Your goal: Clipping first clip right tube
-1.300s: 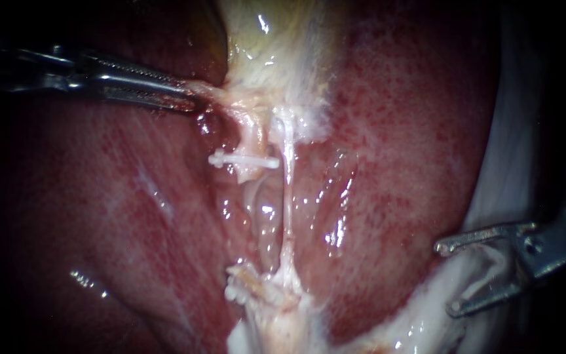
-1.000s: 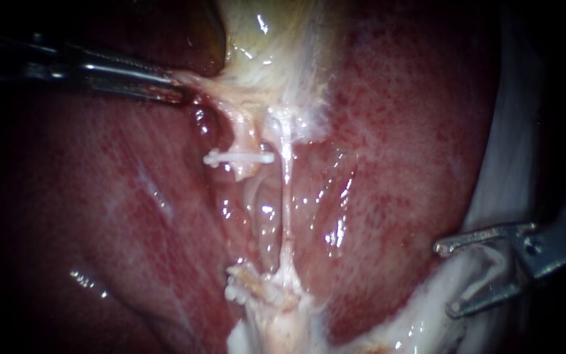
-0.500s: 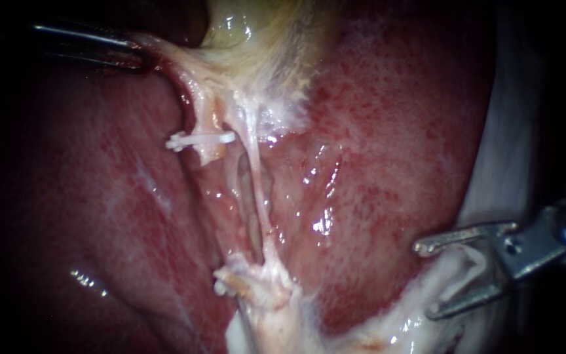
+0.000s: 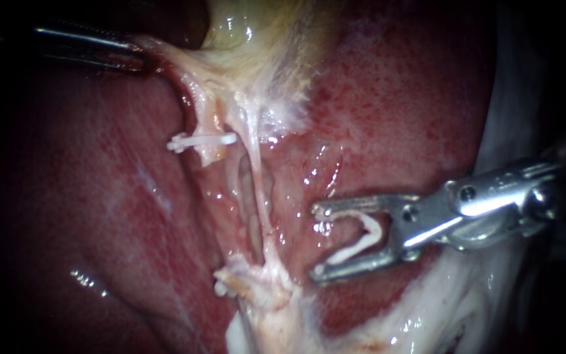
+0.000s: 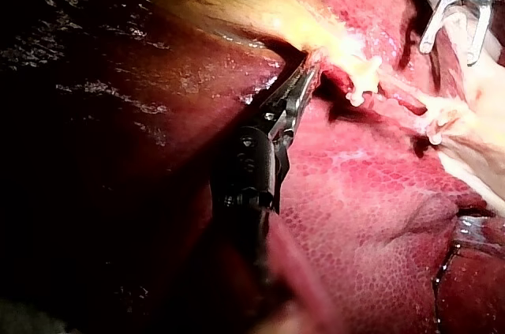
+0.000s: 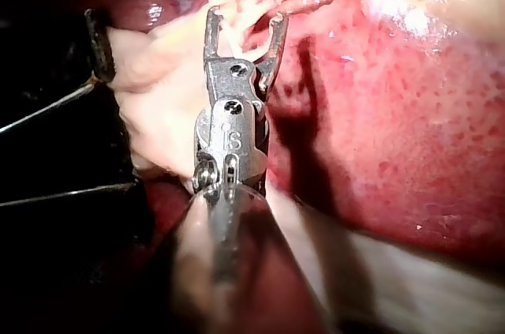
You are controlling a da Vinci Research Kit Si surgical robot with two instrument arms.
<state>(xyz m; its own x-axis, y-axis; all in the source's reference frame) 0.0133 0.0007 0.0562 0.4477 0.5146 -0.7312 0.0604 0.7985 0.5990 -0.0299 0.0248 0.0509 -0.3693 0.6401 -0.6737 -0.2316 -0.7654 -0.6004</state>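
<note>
One white clip (image 4: 363,234) seated in the wide-spread right pincer (image 4: 316,242), near the right tube (image 4: 257,190), not around it. Left pincer (image 4: 139,59) clamped on gallbladder (image 4: 257,39) tissue. Slide squarely across, tips past, before closing.

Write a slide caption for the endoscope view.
Right instrument, loaded with an open clip, beside the stretched right tube; left instrument grips the gallbladder edge.

- endoscope: moderate distance, facing the white clip (image 4: 201,140) side-on
- left wrist cam shows the open right jaws, not that clip
- right wrist cam: close, clip unclear
</note>
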